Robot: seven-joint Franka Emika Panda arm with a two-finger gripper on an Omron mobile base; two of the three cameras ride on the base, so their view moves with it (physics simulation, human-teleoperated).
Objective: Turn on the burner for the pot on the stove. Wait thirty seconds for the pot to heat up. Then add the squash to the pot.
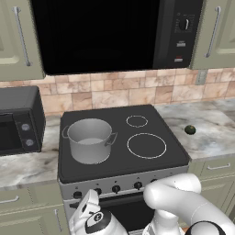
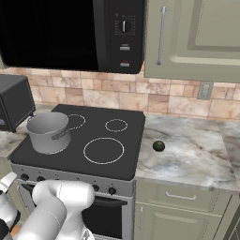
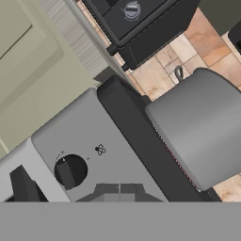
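The pincer point(image 3: 119, 192) is pressed together, holding nothing, just beside a black knob point(image 3: 69, 172) on the stove point(image 1: 137, 176). The pot point(image 1: 90, 139) stands on the stovetop; the squash point(image 1: 190, 130) lies apart on the counter point(image 1: 211, 133).

The stove point(image 1: 120, 151) carries the pot point(image 1: 89, 140) at its near left; the squash point(image 1: 190, 130) (small, dark green) lies on the counter point(image 1: 206, 133) right of it.

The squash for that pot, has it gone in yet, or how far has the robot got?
Not yet. The squash still lies on the counter right of the stove, and the pot sits on its burner. In hand: the shut gripper is at the front panel beside a knob. Left: burner on, wait, add squash.
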